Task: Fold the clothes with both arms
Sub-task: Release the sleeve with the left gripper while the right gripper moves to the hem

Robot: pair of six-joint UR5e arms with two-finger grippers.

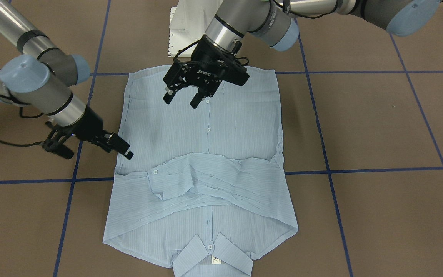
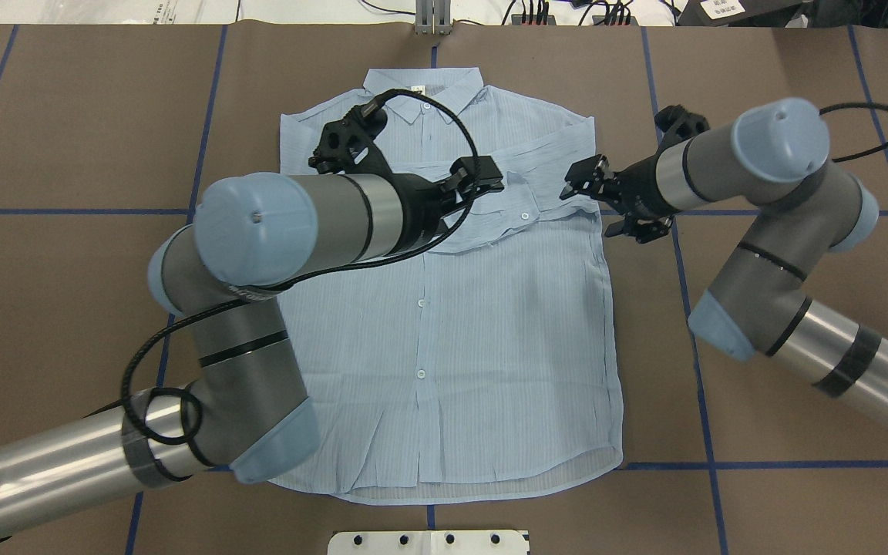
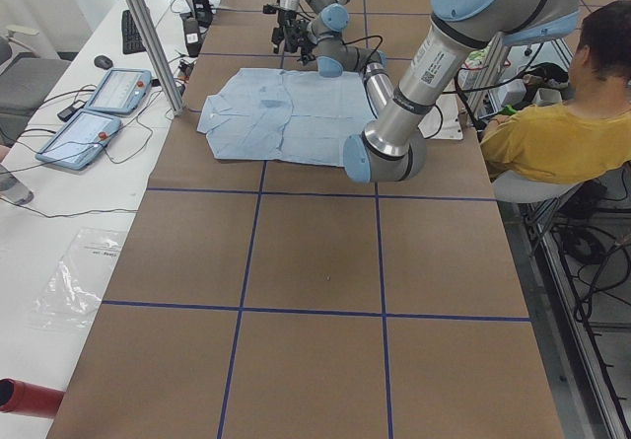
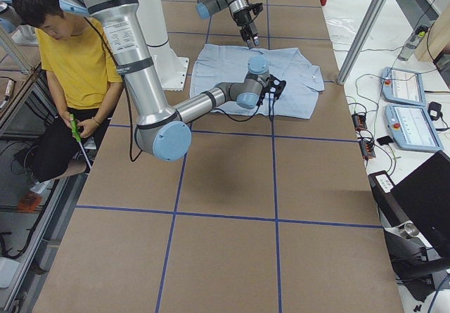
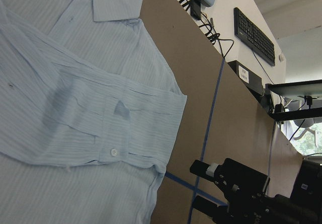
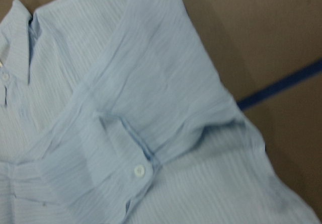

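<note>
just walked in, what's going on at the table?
Two-arm shirt fold, partway done. The light blue shirt lies flat on the table, buttoned front up, both sleeves crossed over the chest. The left claw hangs open above the shirt's front, holding nothing. The right claw sits low at the shirt's side edge, beside the folded sleeves, and also looks open. Neither grips fabric, and the body is not yet folded.

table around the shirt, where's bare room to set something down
Bare table on the robot's left of the shirt, out to that table end, and on its right beyond the right hand. Crowded over the shirt's front, where the left hand hovers, and at its edge by the right hand.
</note>
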